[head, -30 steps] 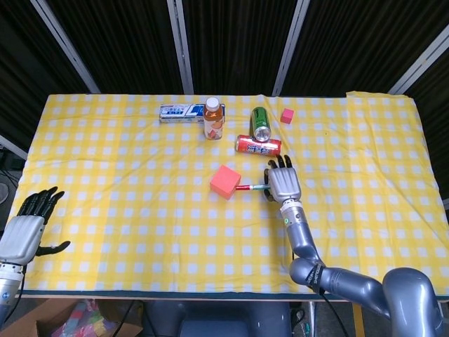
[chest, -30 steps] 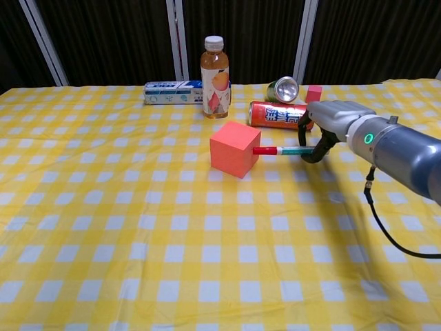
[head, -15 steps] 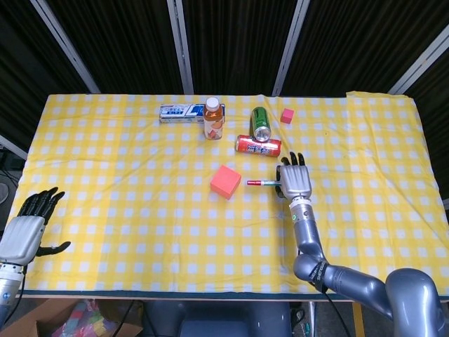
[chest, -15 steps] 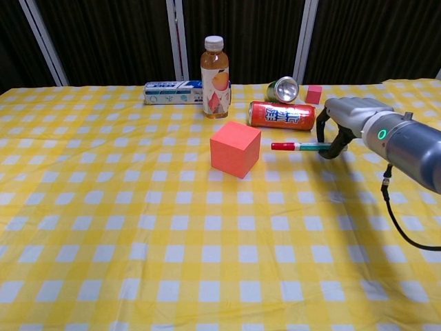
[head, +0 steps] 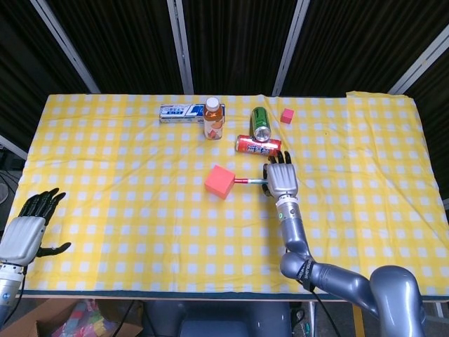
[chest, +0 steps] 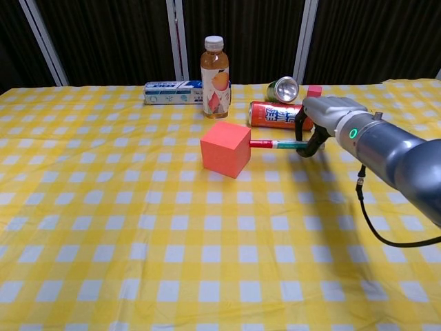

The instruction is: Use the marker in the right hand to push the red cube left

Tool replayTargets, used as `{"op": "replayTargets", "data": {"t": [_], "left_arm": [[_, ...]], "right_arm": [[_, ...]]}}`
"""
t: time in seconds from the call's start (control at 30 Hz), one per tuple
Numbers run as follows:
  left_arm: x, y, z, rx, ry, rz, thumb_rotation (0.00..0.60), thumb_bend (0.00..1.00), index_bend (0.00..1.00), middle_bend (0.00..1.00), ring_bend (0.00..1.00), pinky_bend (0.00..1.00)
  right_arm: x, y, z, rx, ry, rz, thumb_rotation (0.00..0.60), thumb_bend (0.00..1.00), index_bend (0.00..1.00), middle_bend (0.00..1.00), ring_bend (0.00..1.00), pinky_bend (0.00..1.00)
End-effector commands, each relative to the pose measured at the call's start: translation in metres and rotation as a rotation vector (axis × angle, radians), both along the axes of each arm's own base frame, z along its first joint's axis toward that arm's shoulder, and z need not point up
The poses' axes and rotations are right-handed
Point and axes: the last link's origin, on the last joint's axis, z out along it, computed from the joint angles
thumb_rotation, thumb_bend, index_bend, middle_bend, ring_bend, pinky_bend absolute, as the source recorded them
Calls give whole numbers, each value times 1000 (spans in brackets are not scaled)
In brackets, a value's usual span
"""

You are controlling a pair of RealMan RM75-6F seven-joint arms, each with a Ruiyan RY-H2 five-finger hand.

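Observation:
The red cube (head: 219, 182) (chest: 225, 149) sits near the middle of the yellow checked tablecloth. My right hand (head: 280, 180) (chest: 324, 118) is just right of it and grips a marker (head: 250, 181) (chest: 273, 145) that lies level and points left. The marker's red tip touches the cube's right face. My left hand (head: 27, 227) hangs open at the table's near left edge, holding nothing; only the head view shows it.
Behind the cube lie a red can (head: 257, 145) (chest: 281, 114) and a green can (head: 260, 123) (chest: 282, 89). An orange drink bottle (head: 213, 119) (chest: 215, 68) stands beside a blue-white box (head: 182, 112) (chest: 172, 92). A small red block (head: 287, 116) (chest: 313, 93) sits at the back.
My right hand drew the marker back to the right, then came left again; its tip now touches the cube, which has shifted slightly left. The left hand stayed still.

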Motion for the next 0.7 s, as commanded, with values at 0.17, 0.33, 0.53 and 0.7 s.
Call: {"op": "replayTargets", "data": {"t": [0.17, 0.33, 0.53, 0.7], "left_arm": [[0, 0, 1, -3, -5, 1, 600, 0, 0, 0, 0, 0], [0, 0, 0, -5, -2, -1, 600, 0, 0, 0, 0, 0], [0, 0, 0, -5, -2, -1, 600, 0, 0, 0, 0, 0], [0, 0, 1, -3, -4, 0, 600, 0, 0, 0, 0, 0]], "right_arm": [[17, 8, -12, 21, -14, 36, 600, 494, 629, 231, 0, 0], [30, 13, -20, 33, -40, 49, 600, 495, 629, 231, 0, 0], [47, 22, -31, 61, -59, 77, 600, 495, 629, 231, 0, 0], [52, 24, -34, 62, -43, 92, 600, 495, 629, 231, 0, 0]]}}
